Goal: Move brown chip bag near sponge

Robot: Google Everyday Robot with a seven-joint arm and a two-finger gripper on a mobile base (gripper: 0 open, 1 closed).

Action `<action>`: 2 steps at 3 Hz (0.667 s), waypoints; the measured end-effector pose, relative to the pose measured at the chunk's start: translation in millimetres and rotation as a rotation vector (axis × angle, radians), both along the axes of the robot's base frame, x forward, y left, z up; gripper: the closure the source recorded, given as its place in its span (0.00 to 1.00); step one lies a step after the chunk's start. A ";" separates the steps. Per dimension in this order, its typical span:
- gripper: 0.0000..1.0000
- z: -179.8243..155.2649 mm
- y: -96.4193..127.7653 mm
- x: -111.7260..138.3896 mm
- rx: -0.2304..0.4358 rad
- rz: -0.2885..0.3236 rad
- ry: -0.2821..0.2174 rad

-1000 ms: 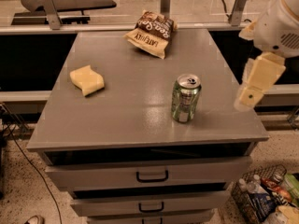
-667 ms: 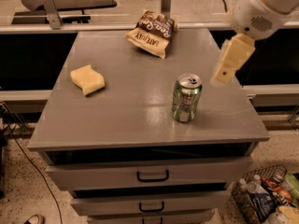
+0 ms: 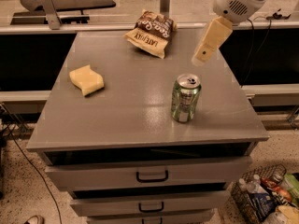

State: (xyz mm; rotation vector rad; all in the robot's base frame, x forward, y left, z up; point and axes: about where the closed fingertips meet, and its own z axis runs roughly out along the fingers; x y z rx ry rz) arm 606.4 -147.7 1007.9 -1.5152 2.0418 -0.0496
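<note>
The brown chip bag (image 3: 149, 31) was seen lying at the far edge of the grey cabinet top (image 3: 140, 120), near the middle of that edge, with its pale yellow band turned toward the front. The sponge (image 3: 86, 80) was placed well apart from it, toward the left edge, with bare grey surface between the 2. 1 green soda can (image 3: 185, 98) stood upright at the right front, apart from both and off the line between bag and sponge. The gripper (image 3: 202, 55) was held in the air to the right of the bag and beyond the can, touching nothing; whether it was open or closed could not be told. Open room was left across the middle and front left of the top. Below the front edge, 3 drawers (image 3: 152, 175) were stacked. A wire basket (image 3: 243, 204) of bottles was set on the floor at the lower right.
</note>
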 end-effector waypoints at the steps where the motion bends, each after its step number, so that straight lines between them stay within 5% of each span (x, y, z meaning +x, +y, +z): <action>1: 0.00 0.5 6.4 10.0 0.030 -0.008 -0.025; 2: 0.00 -17.0 34.1 64.6 0.134 -0.061 -0.097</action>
